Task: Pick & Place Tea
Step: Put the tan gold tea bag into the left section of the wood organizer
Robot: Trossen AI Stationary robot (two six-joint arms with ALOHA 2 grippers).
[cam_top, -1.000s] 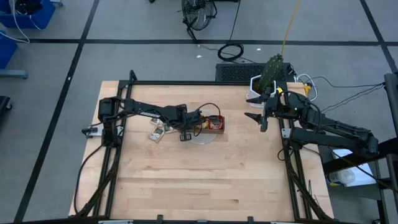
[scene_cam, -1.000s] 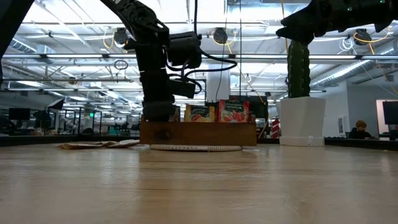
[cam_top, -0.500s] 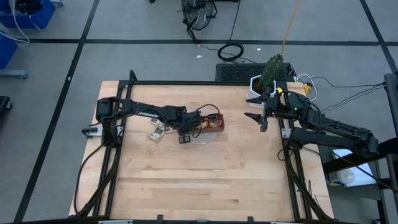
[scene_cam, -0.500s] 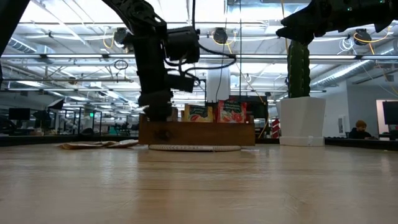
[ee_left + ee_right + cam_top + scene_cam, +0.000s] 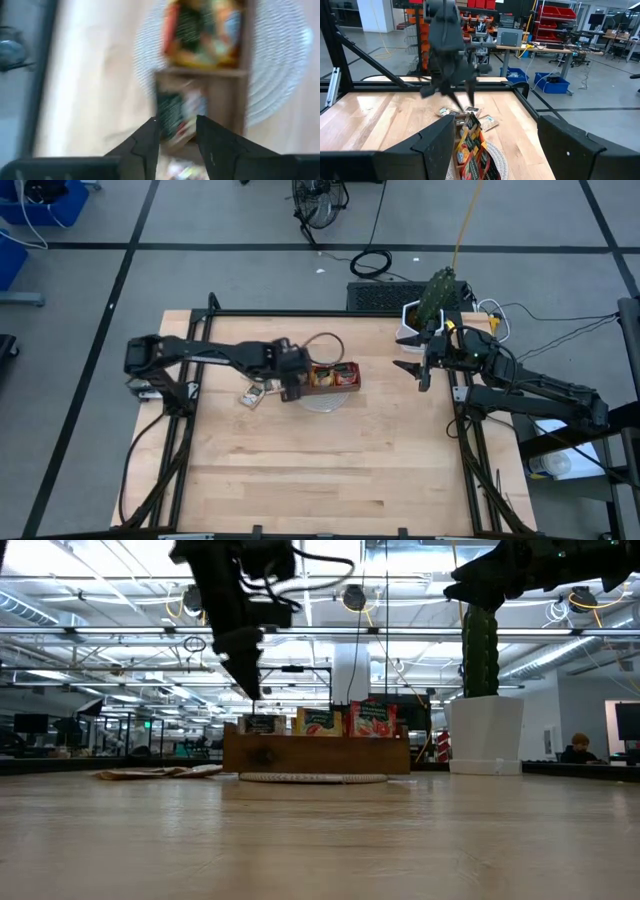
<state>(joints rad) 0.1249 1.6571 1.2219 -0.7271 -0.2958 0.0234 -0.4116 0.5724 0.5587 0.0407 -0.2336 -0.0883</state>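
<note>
The left end effector (image 5: 252, 690), fingers slightly parted and empty, hangs directly above a dark-labelled tea sachet (image 5: 261, 724) standing in the brown wooden tray's (image 5: 318, 754) end compartment.

Right end effector (image 5: 410, 352) waits partly open.

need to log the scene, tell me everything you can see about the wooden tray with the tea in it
The wooden tray is a low brown box with upright walls and dividers, standing level on a round pale mat near the table's middle. Sachets stand upright in it: a dark-labelled one at the left gripper's end, an orange-yellow one in the middle, a red one at the far end. The left gripper hangs above it, apart.
</note>
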